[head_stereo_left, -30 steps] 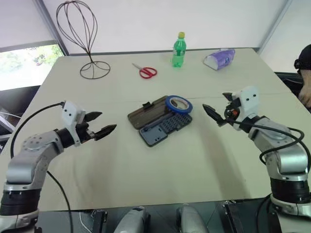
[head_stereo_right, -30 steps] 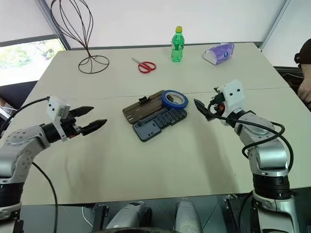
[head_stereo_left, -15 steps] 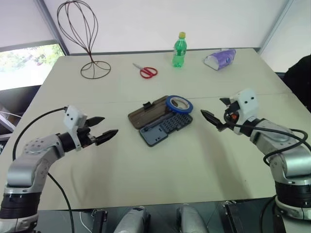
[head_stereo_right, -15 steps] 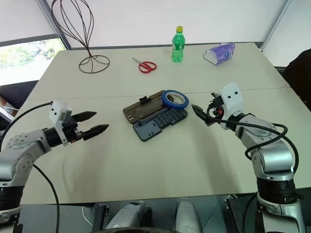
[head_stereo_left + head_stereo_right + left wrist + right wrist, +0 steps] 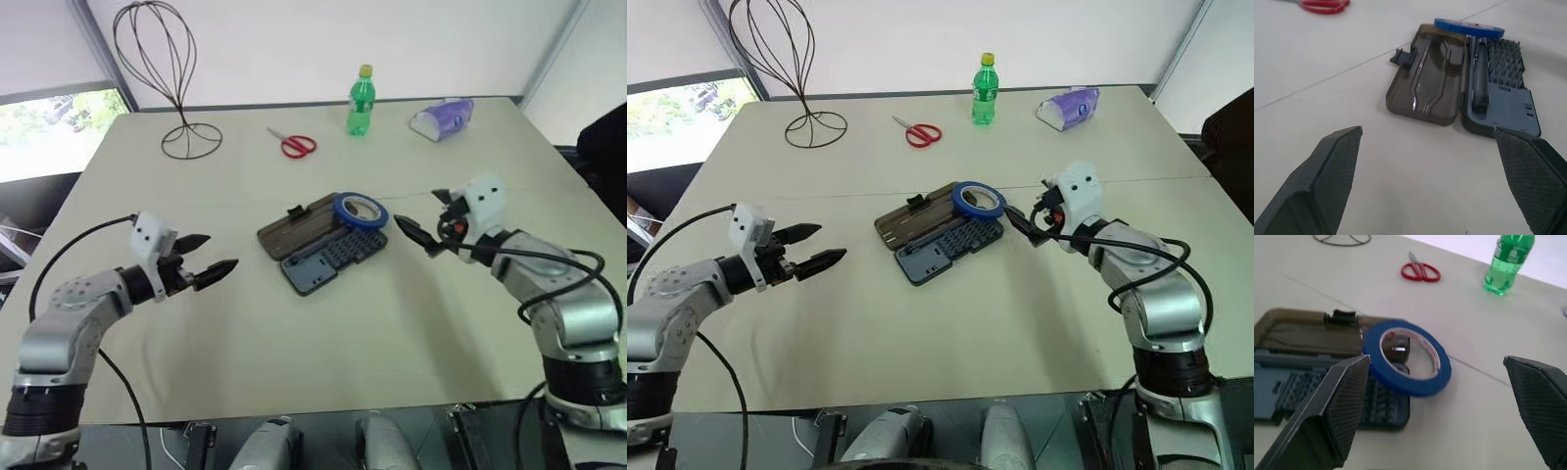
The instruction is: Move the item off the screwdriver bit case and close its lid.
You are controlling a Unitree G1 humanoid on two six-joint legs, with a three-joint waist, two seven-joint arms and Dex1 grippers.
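Right tool wide open, empty, level, just beside blue tape. Left tool wide open, empty, well apart from case. Tape hides case corner.

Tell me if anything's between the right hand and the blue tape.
Nothing visible is. The right hand is open and points at the tape, which lies on the far end of the open case, with only bare table between them.

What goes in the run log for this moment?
blue tape roll: on open bit case | right gripper: open, beside tape | left gripper: open, clear | lid: open
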